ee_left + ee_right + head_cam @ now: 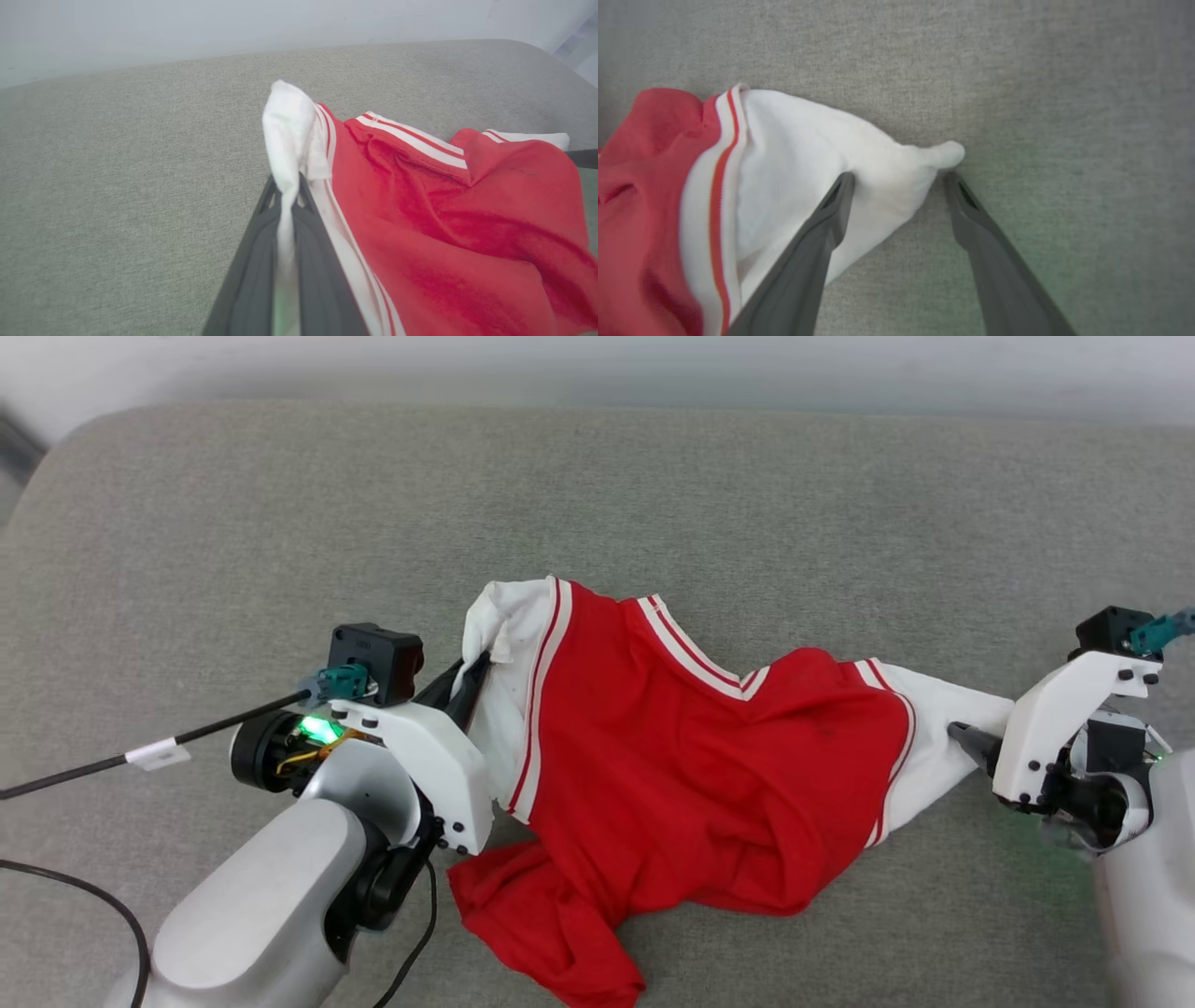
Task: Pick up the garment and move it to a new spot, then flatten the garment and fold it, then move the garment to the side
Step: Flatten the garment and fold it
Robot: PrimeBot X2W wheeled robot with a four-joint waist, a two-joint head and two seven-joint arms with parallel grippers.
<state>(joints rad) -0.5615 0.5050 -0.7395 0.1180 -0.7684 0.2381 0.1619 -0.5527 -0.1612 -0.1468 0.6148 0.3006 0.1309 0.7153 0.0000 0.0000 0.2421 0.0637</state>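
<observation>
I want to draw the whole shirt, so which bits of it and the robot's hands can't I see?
- Head view: the garment runs off the bottom edge, so its hem is unseen.
- Head view: the left gripper has its fingertips buried in the cloth.
- Head view: the right gripper hides mostly behind its own wrist housing.

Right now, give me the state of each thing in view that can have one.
garment: unfolded, crumpled, lying on the grey cushion.
left end effector: shut on the garment's white sleeve.
right end effector: open, straddling the other sleeve's tip.
</observation>
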